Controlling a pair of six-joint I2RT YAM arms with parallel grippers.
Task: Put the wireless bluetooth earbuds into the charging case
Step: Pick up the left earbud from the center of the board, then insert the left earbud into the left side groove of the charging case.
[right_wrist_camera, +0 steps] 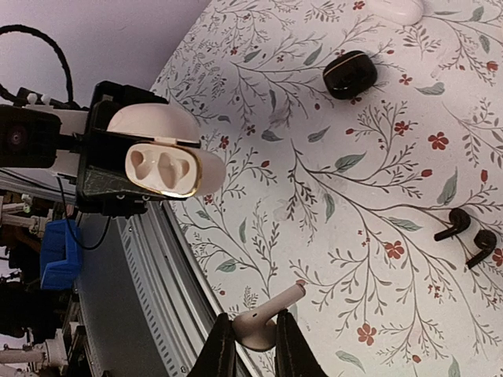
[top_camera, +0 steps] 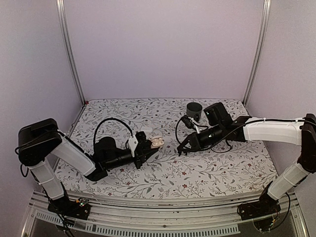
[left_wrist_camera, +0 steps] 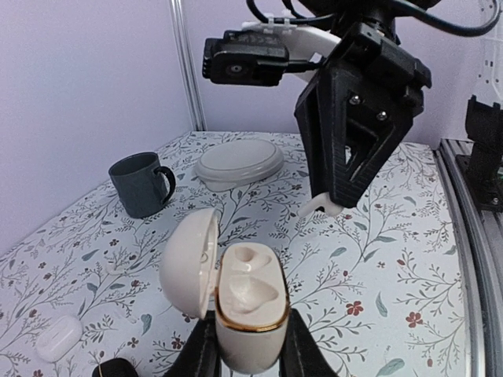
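Two robot arms meet over a flower-patterned bench (top_camera: 222, 173), each with something in its grasp. The left gripper (left_wrist_camera: 245, 349) is clenched on the lower body of a cream charging case (left_wrist_camera: 247, 302) and holds it upright above the bench. The plain lid is hinged back to one side, and both moulded wells lie bare. Facing it, the right gripper (right_wrist_camera: 253, 331) is clamped on a white earbud (right_wrist_camera: 263, 320). Its bulb is pinched between the fingers and its stem juts out past them. In the left wrist view the earbud hangs above and just beyond the open case, near it but not touching.

Other pieces lie on the bench. A pair of black earbuds (right_wrist_camera: 465, 236) rests side by side on the print — well apart from a round black case (right_wrist_camera: 350, 73), which sits shut. A small white case (left_wrist_camera: 59, 338) lies closed near the left arm's side. Toward the back of the bench stands a dark mug (left_wrist_camera: 141, 182), upright with its handle turned toward a pale round dish (left_wrist_camera: 240, 162) just beside it. From overhead, the two grippers point at each other near the middle of the bench, with the mug behind the right arm.
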